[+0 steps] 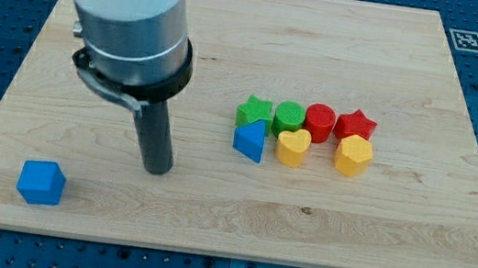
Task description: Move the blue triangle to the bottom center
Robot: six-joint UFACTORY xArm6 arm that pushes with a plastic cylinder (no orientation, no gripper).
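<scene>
You have eight blocks on the wooden tabletop (231, 50), counted as follows: two blue, two green, two red and two yellow would make eight, but the count is two blue, two green, two red, two yellow less none, so eight in all.

Six of them plus the task's block form a tight cluster right of centre. Its upper row, from the view's left: one green star (254, 112), one green cylinder (289, 116), one red cylinder (320, 121), one red star (356, 125). Its lower row: the blue triangle (250, 140), one yellow heart (293, 147), one yellow hexagon (353, 155). The blue triangle sits at the lower row's left end, just below the green star and just beside the yellow heart, right of the tabletop's centre.

The eighth block, a blue cube-like block (40, 182), lies alone near the view's bottom left corner.

Your end effector is a plain dark rod with nothing to open or close, and it grips nothing. My tip (157, 170) rests left of centre, well apart from the cluster, to the view's left of the blue triangle and to the right of the lone blue block.
</scene>
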